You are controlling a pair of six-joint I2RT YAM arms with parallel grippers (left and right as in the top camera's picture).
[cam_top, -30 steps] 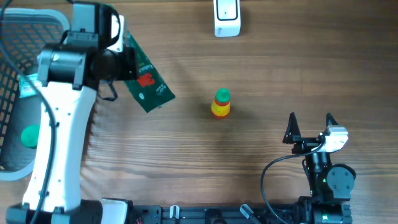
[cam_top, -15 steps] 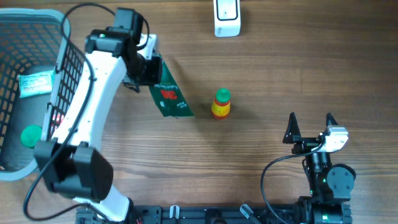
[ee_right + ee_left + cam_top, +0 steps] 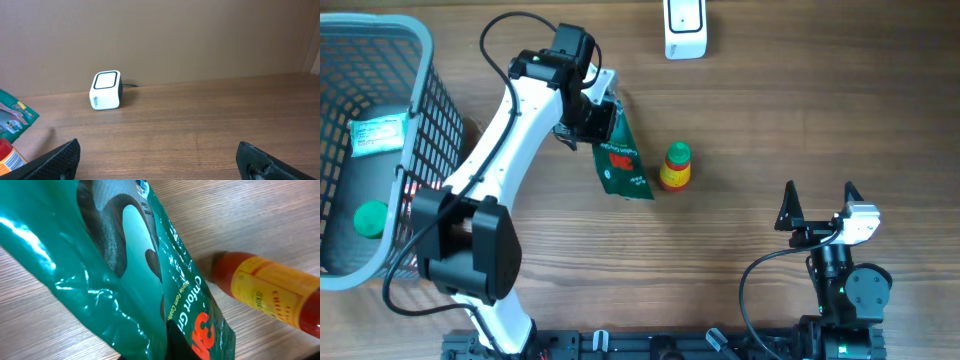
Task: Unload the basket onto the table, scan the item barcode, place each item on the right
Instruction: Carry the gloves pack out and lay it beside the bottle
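The left gripper (image 3: 592, 112) is seen clamped on the upper end of the green packet (image 3: 620, 165), centre-left of the overhead frame. The packet's lower end is recorded just beside the red-and-yellow bottle (image 3: 675, 167). The packet's lettering is legible in the left wrist view. The right gripper (image 3: 819, 203) is parked at lower right, jaws spread wide. The scanner (image 3: 685, 28) is noted at the top edge, and its front face is shown only by the right wrist view. The basket (image 3: 420, 60) is seen overhead alone.
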